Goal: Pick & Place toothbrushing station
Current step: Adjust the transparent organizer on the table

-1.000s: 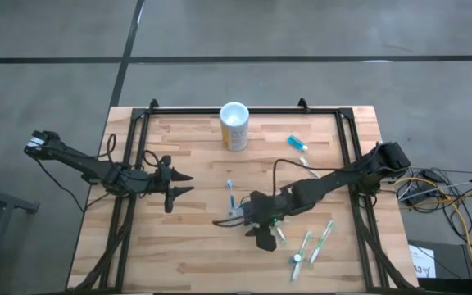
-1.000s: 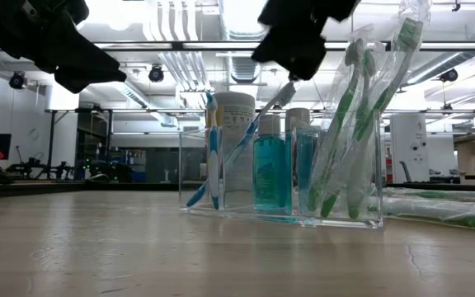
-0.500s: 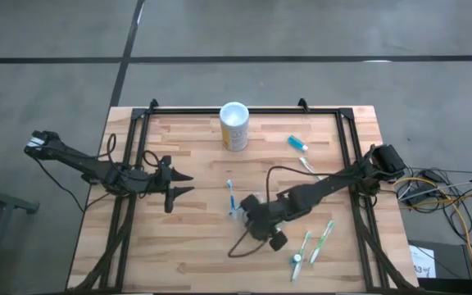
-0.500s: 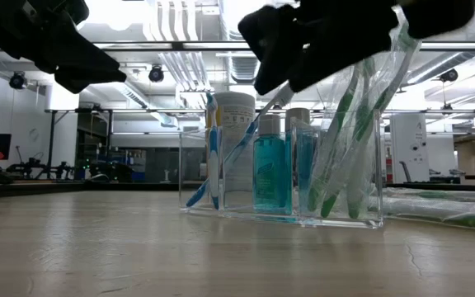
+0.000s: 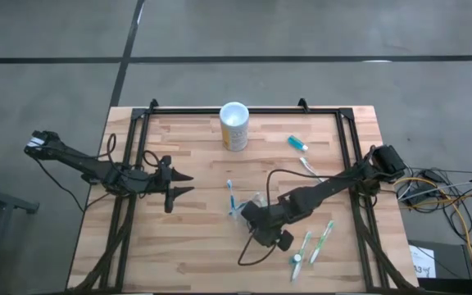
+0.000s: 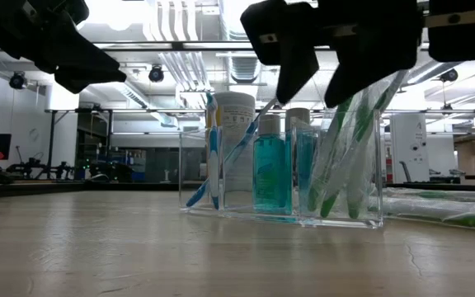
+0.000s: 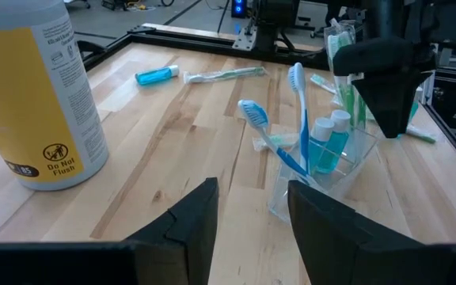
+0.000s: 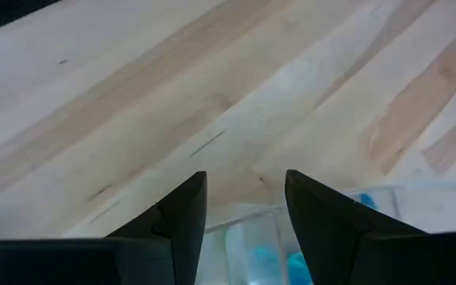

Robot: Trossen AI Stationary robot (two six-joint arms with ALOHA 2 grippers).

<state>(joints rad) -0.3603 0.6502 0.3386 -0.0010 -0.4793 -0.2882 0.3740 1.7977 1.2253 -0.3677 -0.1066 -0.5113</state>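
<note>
The right end effector (image 6: 313, 78), fingers parted and empty, has swung directly over the toothbrushing station (image 6: 283, 175).

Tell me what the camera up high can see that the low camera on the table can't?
Only the high view shows the whole wooden table, the yellow cup standing alone, a small blue bottle lying flat, and the whole left arm off to the side. Only the low view shows the room behind, and teal bottles standing inside the toothbrushing station. Both show the right gripper above that station, and toothbrushes.
</note>
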